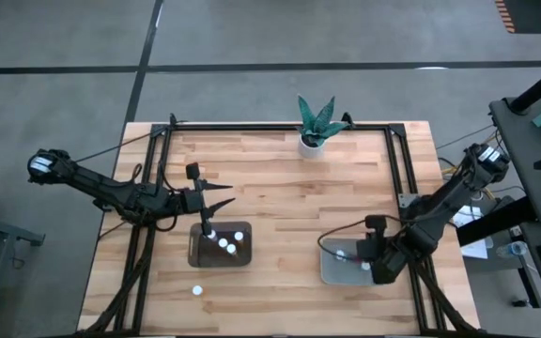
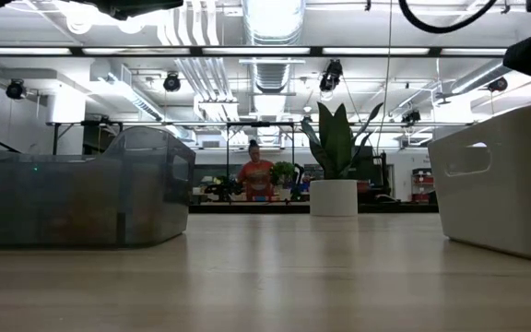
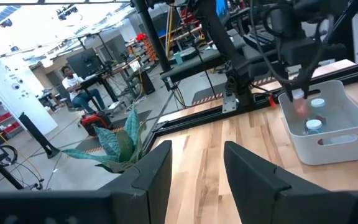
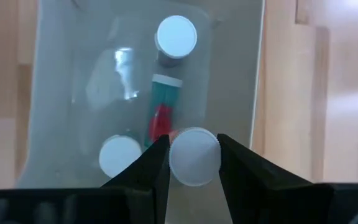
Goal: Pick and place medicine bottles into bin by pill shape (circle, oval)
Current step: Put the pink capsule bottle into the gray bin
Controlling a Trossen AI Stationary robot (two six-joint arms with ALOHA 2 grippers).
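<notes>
My right gripper [image 4: 194,146] hangs over the pale grey-green bin [image 1: 338,269] at the table's near right, shut on a white-capped medicine bottle [image 4: 194,163]. In that bin stand two upright bottles [image 4: 176,37] [image 4: 120,157], and a teal-and-red one [image 4: 162,106] lies on its side. The dark translucent bin [image 1: 197,252] at the near left holds four white-capped bottles [image 1: 224,244]. One more bottle [image 1: 196,291] stands on the table in front of it. My left gripper [image 3: 197,155] hovers level above the dark bin's far side, open, with nothing between its fingers. My right gripper pinches the bottle's round white cap [image 4: 194,177] by its sides between the two fingers [image 4: 157,165]. The fingers come steeply from above. The bottle is upright with its cap's top facing the wrist, over the inside of the pale bin; the cap hides its body.
A white pot with a green plant [image 1: 312,141] stands at the table's far edge, in the middle. Black frame rails [image 1: 397,164] run along the table's sides. Bare wood lies between the two bins [image 1: 285,235]. A person [image 2: 255,175] sits in the room behind.
</notes>
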